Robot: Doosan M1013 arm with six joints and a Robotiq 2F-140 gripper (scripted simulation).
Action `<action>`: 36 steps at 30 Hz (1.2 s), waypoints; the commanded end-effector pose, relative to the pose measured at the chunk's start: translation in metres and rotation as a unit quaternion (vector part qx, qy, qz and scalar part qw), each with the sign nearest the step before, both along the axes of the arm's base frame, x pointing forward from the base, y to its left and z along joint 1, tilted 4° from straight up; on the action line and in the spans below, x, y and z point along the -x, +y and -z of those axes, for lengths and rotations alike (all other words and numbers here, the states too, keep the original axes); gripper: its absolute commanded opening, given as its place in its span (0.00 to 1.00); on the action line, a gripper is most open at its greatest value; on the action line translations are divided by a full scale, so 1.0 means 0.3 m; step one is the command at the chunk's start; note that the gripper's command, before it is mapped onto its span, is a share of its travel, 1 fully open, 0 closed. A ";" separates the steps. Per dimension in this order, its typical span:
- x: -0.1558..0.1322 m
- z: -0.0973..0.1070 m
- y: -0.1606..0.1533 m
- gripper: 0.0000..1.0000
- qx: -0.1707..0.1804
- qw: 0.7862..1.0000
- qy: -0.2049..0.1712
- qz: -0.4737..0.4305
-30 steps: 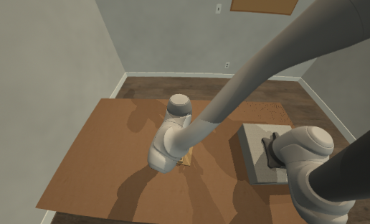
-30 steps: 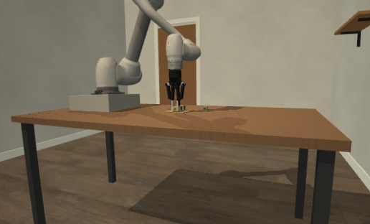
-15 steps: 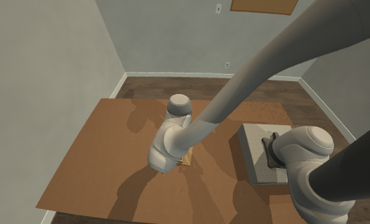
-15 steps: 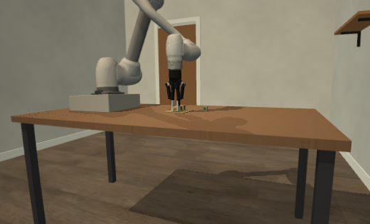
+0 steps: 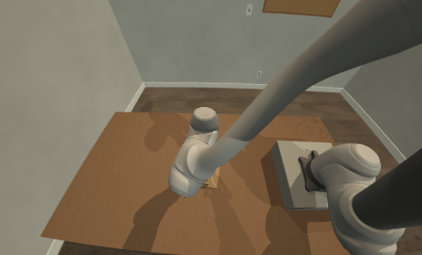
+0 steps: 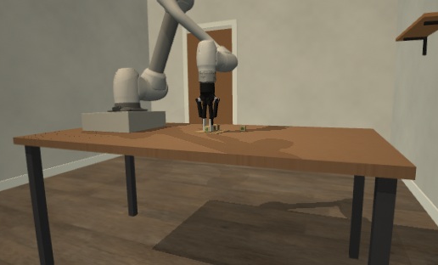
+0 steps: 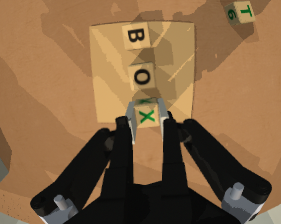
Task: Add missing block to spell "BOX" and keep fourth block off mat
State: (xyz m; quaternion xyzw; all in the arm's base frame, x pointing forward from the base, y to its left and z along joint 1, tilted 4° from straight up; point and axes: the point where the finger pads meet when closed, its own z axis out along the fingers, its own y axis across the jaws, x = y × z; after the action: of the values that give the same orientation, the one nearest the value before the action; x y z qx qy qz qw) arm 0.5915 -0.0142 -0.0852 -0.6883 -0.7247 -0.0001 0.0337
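Observation:
In the wrist view a tan mat lies on the table with block B and block O in a line on it. My gripper is shut on block X, which sits in line after O at the near edge of the mat, letter on top. Block T lies off the mat on the table at the upper right. In the exterior view the gripper points straight down at the mat, with the X block between its fingers and low over it. In the top view the arm hides the blocks.
The robot's grey base plate stands on the wooden table beside the mat. The arm's links cross the top view and cover most of the mat.

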 end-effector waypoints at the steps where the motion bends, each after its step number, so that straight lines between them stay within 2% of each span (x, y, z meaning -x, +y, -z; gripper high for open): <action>1: -0.002 0.004 0.010 0.16 -0.001 1.000 -0.001 0.000; 12: -0.002 0.004 0.010 0.21 -0.001 1.000 -0.001 0.000; 19: -0.002 0.004 0.010 0.28 -0.001 1.000 -0.001 0.000; 31: -0.002 0.003 0.010 0.28 -0.001 1.000 -0.001 0.000; 36: -0.003 -0.020 0.009 0.28 -0.001 1.000 -0.001 0.000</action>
State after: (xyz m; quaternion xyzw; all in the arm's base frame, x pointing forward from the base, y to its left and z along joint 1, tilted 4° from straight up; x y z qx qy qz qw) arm 0.5916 -0.0142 -0.0846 -0.6883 -0.7247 -0.0003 0.0334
